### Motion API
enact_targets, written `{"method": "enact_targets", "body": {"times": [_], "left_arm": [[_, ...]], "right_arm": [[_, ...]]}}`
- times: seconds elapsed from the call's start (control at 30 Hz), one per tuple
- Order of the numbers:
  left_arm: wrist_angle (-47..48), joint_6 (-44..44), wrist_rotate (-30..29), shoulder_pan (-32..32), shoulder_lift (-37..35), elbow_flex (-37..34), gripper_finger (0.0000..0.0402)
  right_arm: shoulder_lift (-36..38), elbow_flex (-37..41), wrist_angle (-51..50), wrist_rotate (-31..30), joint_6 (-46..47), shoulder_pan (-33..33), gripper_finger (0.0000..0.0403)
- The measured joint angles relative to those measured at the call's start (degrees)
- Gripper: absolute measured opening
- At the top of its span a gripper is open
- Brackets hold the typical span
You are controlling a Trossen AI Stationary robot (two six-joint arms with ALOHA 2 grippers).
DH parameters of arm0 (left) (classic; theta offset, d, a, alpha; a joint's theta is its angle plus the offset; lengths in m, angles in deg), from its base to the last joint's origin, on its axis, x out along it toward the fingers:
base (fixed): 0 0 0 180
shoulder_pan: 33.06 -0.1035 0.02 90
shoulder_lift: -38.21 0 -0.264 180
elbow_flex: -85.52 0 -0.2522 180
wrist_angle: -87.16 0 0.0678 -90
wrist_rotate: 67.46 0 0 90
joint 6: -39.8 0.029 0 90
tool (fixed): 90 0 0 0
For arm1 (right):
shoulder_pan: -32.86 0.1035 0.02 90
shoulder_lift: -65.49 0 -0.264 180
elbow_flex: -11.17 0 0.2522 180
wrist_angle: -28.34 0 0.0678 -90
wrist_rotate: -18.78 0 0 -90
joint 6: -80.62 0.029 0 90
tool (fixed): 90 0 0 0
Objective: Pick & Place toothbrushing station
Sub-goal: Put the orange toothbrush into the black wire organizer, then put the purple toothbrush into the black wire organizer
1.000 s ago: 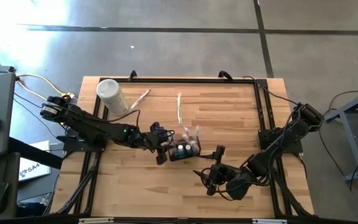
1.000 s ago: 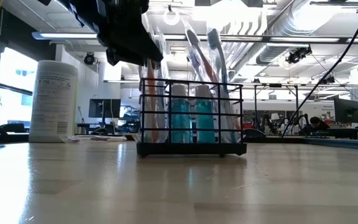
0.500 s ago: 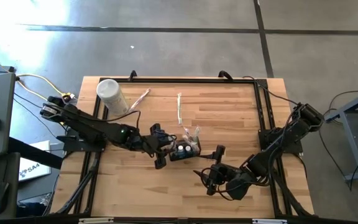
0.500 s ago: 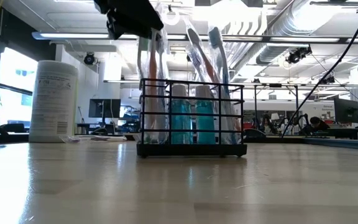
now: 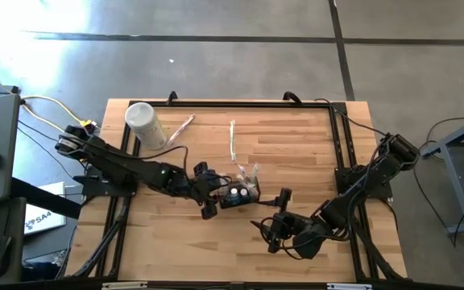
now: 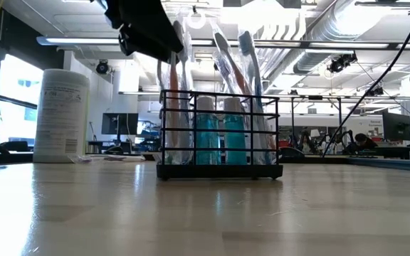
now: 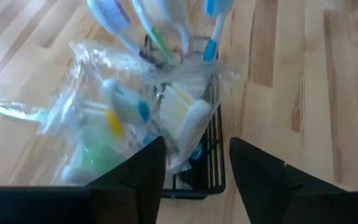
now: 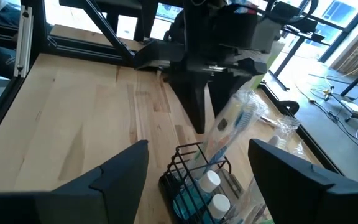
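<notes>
The toothbrushing station (image 5: 240, 194) is a small black wire holder that stands on its base mid-table. In the low view, the station (image 6: 219, 135) holds white-capped teal bottles and several upright toothbrushes in clear wrap. My left gripper (image 5: 210, 201) hangs open just above the station's left end (image 6: 148, 35). In its wrist view the gripper (image 7: 196, 146) has its fingers apart over the wrapped brushes (image 7: 179, 121). My right gripper (image 5: 274, 217) waits open near the front, right of the station, facing it (image 8: 197, 149).
A tall white canister (image 5: 143, 125) stands at the far left. Two wrapped sticks (image 5: 182, 126) (image 5: 232, 141) lie on the table beyond the station. Crumpled clear plastic (image 5: 250, 171) sits against the station's far side. Black frame rails run along the table's left and right edges.
My left gripper has shifted slightly beside the toothbrushes at the station's left end. The toothbrush at that end, tilted before, now stands more upright in the station. My right arm has kept still.
</notes>
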State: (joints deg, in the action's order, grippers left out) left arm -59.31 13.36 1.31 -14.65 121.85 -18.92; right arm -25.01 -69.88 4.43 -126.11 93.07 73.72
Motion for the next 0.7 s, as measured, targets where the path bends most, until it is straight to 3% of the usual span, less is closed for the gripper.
{"method": "enact_targets", "body": {"times": [0.23,0.53,0.7], "left_arm": [[0.6,-0.9,0.0,0.0,-0.6,0.4,0.0227],[12.2,-2.6,0.0,0.0,-0.6,6.5,0.0228],[22.6,-8.6,4.2,0.1,-0.5,10.2,0.0227]], "right_arm": [[0.0,0.0,-0.3,0.0,0.0,0.0,0.0270],[0.0,0.0,-0.8,0.0,0.0,0.0,0.0270],[0.0,0.0,-1.8,1.2,0.0,0.0,0.0270]]}}
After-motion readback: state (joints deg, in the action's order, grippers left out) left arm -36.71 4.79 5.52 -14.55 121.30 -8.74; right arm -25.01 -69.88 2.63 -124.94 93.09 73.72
